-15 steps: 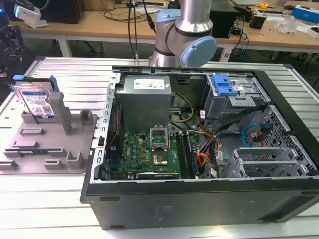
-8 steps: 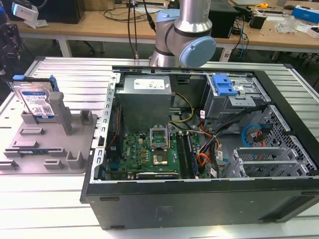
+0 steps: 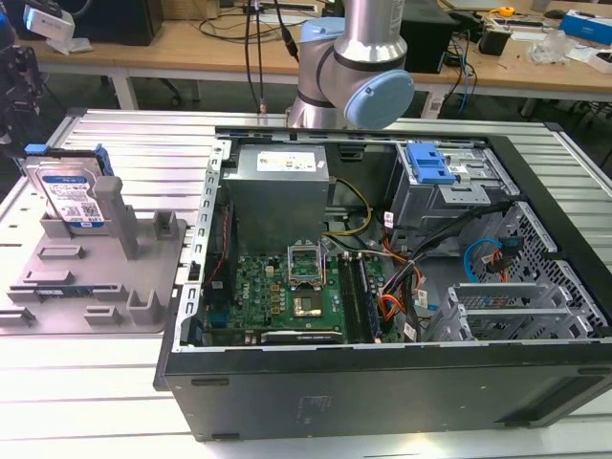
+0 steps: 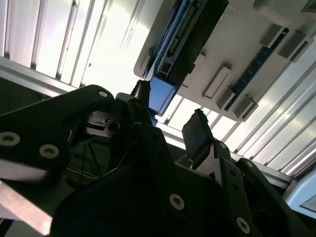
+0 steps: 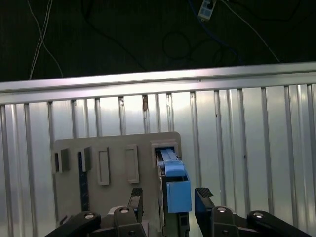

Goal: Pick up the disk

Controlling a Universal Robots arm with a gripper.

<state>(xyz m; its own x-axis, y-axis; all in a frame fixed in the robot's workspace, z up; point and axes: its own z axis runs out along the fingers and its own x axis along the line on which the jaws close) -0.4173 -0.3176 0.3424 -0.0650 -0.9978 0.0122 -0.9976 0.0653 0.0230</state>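
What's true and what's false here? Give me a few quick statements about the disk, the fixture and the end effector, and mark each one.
1. The disk stands on edge in the grey fixture. True.
2. The disk is mounted inside the computer case. False: it sits in the fixture outside the case, to the exterior view's left of it.
3. The end effector is open, and the first wrist view shows the disk between its fingers. True.
4. The end effector holds the disk lifted clear of the fixture. False: the disk is seated in the fixture and nothing is clamped on it.
5. The computer case is closed up. False: it is open, with the motherboard exposed.
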